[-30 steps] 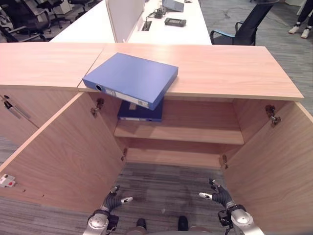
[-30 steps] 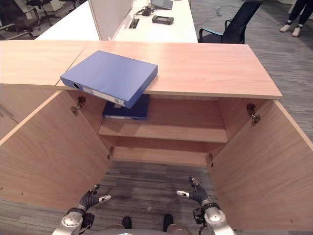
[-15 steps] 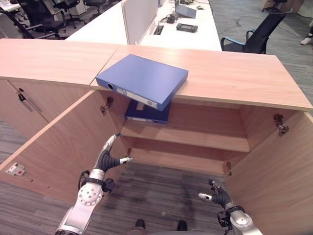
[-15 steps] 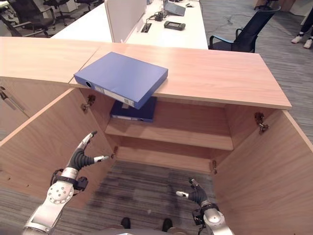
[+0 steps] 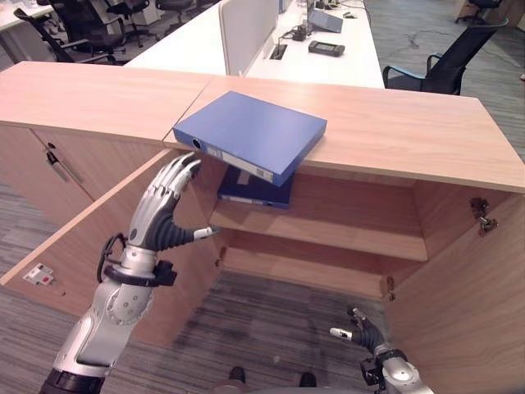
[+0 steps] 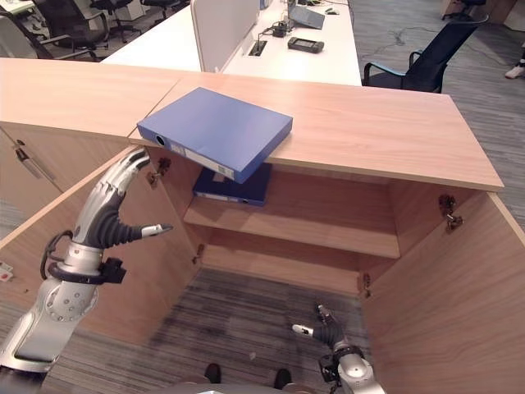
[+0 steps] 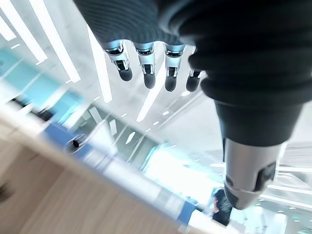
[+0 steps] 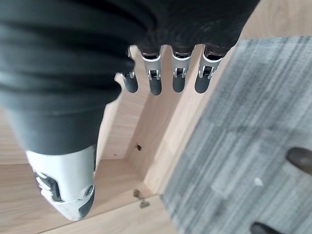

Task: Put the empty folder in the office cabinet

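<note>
Lying flat on cabinet (image 5: 394, 123) top, blue folder (image 5: 250, 134) overhangs front edge, hiding part of second folder (image 5: 254, 189) on shelf. Left hand (image 5: 164, 205) released, just below. Right hand (image 5: 361, 330) low, relaxed.

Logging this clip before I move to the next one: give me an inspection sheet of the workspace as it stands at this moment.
Surface: wooden cabinet top, bare apart from one folder.
Job's things: blue folder lies flat on the cabinet top, one corner overhanging the front edge. Office cabinet stands with both doors open; second blue folder lies flat on its upper shelf.
Clutter: nothing seen in the cabinet besides that second folder.
Hands: left hand raised below the overhanging folder, fingers straight, holding nothing. Right hand low near the floor, fingers relaxed, holding nothing.
Cables: nothing seen on the cabinet.
Surroundings: white desk with a divider and devices behind; black office chair; grey carpet.
</note>
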Tool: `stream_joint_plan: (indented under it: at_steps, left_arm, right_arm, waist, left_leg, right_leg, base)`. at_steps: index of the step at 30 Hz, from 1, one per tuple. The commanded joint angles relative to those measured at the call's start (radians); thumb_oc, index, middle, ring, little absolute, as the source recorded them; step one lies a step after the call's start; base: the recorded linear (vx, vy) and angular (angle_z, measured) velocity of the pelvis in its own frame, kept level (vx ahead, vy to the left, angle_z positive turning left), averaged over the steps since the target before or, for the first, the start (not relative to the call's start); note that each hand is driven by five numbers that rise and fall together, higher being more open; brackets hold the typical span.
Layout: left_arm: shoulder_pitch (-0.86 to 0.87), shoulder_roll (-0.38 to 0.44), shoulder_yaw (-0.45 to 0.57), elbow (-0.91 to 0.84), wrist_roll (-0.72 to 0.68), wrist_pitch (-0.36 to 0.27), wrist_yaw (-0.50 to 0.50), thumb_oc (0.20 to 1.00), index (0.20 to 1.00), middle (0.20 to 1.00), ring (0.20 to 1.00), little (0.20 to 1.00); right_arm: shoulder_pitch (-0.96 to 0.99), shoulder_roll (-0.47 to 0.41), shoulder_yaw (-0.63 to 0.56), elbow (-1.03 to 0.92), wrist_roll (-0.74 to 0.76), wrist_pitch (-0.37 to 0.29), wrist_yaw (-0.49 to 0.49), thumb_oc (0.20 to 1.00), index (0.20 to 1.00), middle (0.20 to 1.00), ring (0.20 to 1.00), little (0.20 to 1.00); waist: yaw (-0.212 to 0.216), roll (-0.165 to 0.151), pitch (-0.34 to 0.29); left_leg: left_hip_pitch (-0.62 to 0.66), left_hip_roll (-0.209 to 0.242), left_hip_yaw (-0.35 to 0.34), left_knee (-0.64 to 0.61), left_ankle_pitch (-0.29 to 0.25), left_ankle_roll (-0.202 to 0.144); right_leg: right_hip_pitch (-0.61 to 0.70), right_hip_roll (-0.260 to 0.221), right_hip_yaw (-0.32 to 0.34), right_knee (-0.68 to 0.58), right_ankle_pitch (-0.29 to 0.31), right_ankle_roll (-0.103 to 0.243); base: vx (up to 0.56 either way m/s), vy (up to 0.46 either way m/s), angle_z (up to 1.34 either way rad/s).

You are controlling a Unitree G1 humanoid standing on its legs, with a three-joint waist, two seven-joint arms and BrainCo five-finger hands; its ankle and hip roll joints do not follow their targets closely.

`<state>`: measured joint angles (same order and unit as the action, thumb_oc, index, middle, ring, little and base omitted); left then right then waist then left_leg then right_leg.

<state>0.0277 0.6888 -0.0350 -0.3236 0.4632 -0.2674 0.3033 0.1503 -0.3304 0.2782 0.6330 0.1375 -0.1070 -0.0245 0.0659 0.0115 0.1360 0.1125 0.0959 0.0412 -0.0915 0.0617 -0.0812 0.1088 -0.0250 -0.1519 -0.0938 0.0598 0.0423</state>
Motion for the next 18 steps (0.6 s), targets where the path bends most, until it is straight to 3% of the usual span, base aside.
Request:
stream_joint_plan:
  at_steps: [1, 9, 10, 18]
  left_arm:
    - [-0.100, 0.038, 0.012, 0.018, 0.105, -0.014, 0.101, 1.000, 1.000, 1.000, 1.000, 1.000]
    - [-0.283, 0.106, -0.111, 0.176, 0.296, 0.066, 0.196, 1.000, 1.000, 1.000, 1.000, 1.000]
    - [-0.356, 0.126, -0.164, 0.240, 0.356, 0.099, 0.216, 1.000, 1.000, 1.000, 1.000, 1.000]
    - [-0.534, 0.130, -0.303, 0.410, 0.414, 0.165, 0.237, 1.000, 1.000, 1.000, 1.000, 1.000]
  right_arm:
    - [-0.050, 0.014, 0.019, -0.019, 0.032, -0.054, -0.011, 1.000, 1.000, 1.000, 1.000, 1.000]
    - [-0.054, -0.003, 0.043, -0.031, 0.043, -0.064, -0.004, 1.000, 1.000, 1.000, 1.000, 1.000]
    - [-0.055, -0.012, 0.056, -0.034, 0.044, -0.066, -0.001, 1.000, 1.000, 1.000, 1.000, 1.000]
    - [-0.063, -0.023, 0.060, -0.039, 0.055, -0.067, 0.000, 1.000, 1.000, 1.000, 1.000, 1.000]
  waist:
    - [-0.010, -0.013, 0.006]
    - [-0.031, -0.006, 0.007]
    - [-0.046, -0.004, 0.004]
    - [-0.065, -0.011, 0.018]
  left_leg:
    - [0.004, -0.009, -0.011, 0.004, -0.064, -0.019]
    - [0.003, -0.010, -0.004, 0.004, -0.054, -0.018]
    - [0.011, -0.009, -0.001, 0.004, -0.070, -0.020]
    - [0.011, -0.005, 0.006, 0.004, -0.063, -0.014]
  right_leg:
    - [0.050, -0.051, -0.031, 0.007, -0.109, 0.108]
    - [0.041, -0.050, -0.023, 0.007, -0.097, 0.109]
    - [0.046, -0.049, -0.017, 0.008, -0.108, 0.111]
    - [0.025, -0.046, -0.010, 0.040, -0.104, 0.110]
  base:
    - [0.00, 0.000, 0.00]
    - [0.01, 0.002, -0.01]
    - [-0.02, 0.012, -0.05]
    - [0.01, 0.004, -0.02]
